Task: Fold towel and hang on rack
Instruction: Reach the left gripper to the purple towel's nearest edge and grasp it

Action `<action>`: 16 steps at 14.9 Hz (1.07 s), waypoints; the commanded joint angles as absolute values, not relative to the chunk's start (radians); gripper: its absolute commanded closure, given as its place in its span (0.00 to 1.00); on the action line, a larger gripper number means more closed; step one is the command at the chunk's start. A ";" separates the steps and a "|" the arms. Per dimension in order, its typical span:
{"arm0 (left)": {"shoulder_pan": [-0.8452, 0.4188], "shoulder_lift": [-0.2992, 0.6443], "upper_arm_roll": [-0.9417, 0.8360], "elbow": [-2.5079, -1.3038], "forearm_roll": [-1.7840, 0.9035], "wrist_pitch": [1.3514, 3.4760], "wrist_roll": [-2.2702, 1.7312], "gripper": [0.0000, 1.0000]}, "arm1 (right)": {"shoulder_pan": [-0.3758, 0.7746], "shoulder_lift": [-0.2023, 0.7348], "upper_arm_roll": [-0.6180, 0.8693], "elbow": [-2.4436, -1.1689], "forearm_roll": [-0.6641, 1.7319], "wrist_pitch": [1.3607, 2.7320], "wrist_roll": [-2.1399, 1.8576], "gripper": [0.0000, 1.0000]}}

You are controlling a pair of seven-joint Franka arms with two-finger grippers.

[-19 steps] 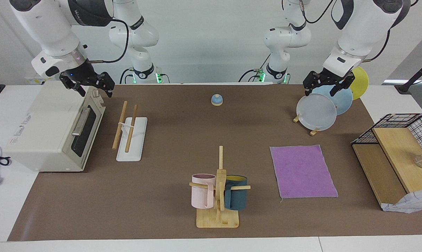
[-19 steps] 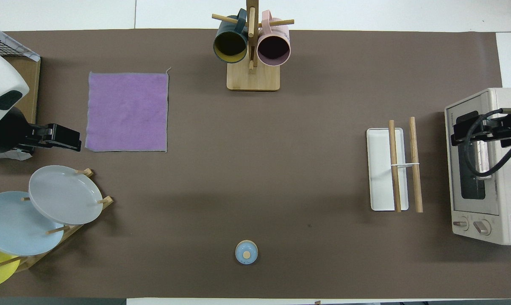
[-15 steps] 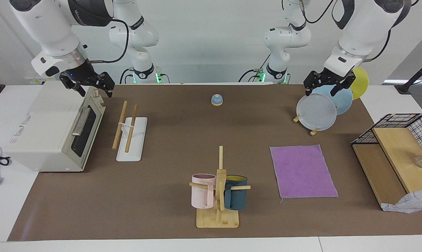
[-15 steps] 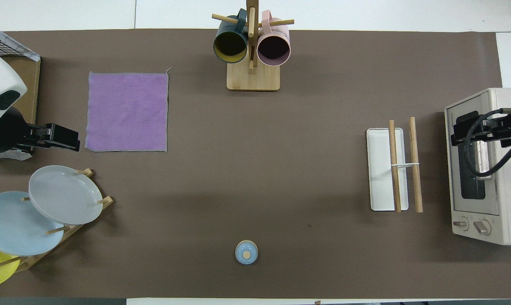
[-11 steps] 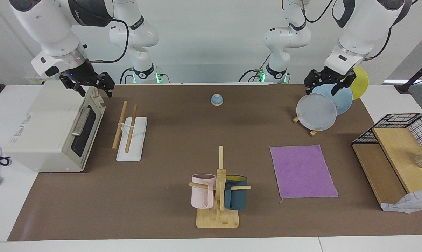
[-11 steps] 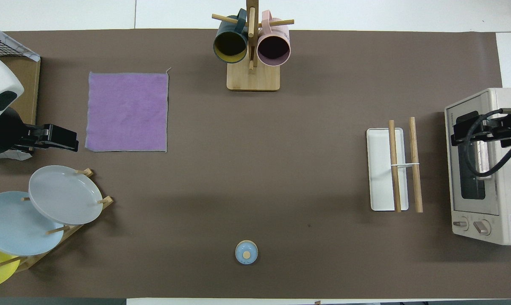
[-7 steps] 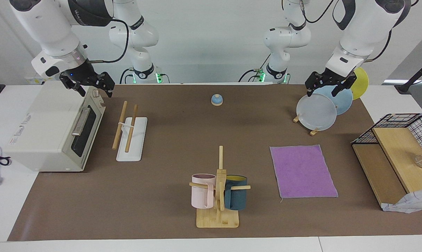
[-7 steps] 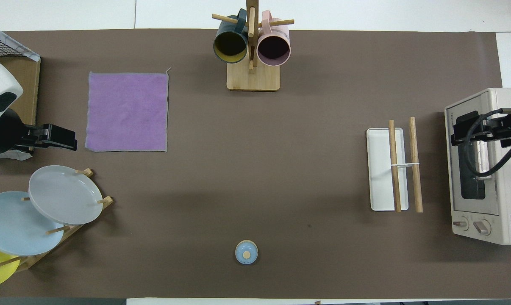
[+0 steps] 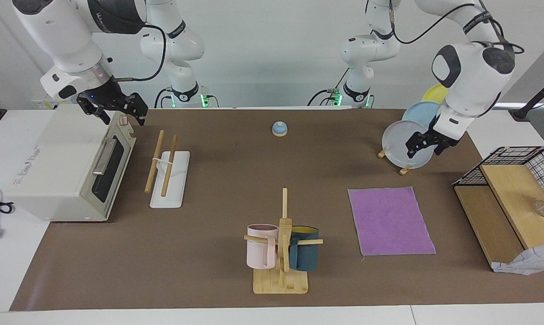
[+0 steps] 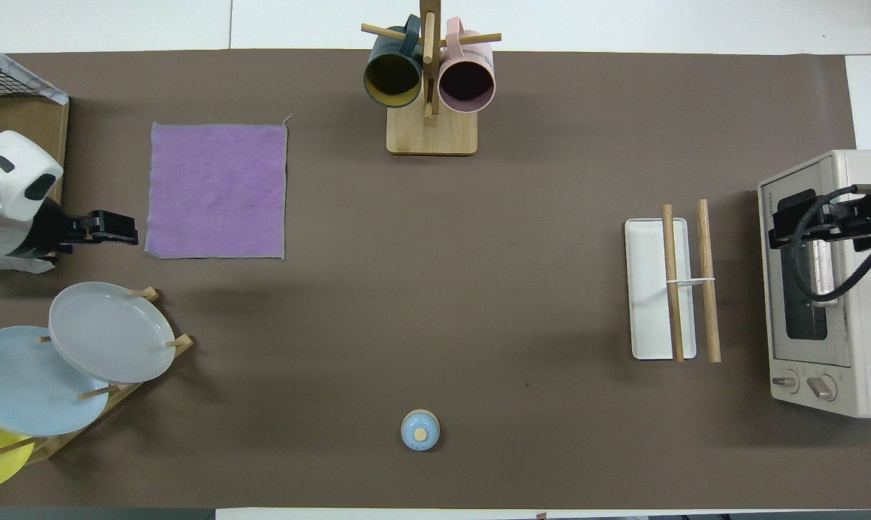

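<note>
Lowered since earlier, my left gripper point(image 9: 424, 145), fingers parted and empty, hangs mid-right in the facing view; the towel point(image 9: 390, 220) lies flat just below it. My right gripper point(image 9: 113, 109) waits, parted, upper left.

You have one towel point(image 9: 390, 220), one rack point(image 9: 168, 174), two mugs point(image 9: 261, 246) on one mug tree point(image 9: 283, 253), three plates point(image 9: 405, 143) in one stand, one toaster oven point(image 9: 69, 164), one small blue knobbed lid point(image 9: 279, 128), and one wire basket point(image 9: 522, 164).
</note>
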State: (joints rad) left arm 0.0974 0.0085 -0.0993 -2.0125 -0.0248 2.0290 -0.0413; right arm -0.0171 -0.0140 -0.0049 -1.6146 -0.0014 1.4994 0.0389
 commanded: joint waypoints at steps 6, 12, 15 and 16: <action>0.144 0.228 -0.103 -2.036 -0.070 2.249 -0.038 0.08 | -0.028 -0.023 -0.003 -1.621 0.025 1.491 0.026 0.00; 0.150 0.268 -0.103 -2.034 -0.097 2.267 -0.075 0.23 | -0.028 -0.023 -0.003 -1.621 0.025 1.491 0.026 0.00; 0.167 0.276 -0.103 -2.036 -0.103 2.273 -0.077 0.24 | -0.028 -0.023 -0.003 -1.621 0.025 1.491 0.026 0.00; 0.169 0.287 -0.103 -2.036 -0.103 2.282 -0.078 0.25 | -0.028 -0.023 -0.003 -1.621 0.025 1.491 0.026 0.00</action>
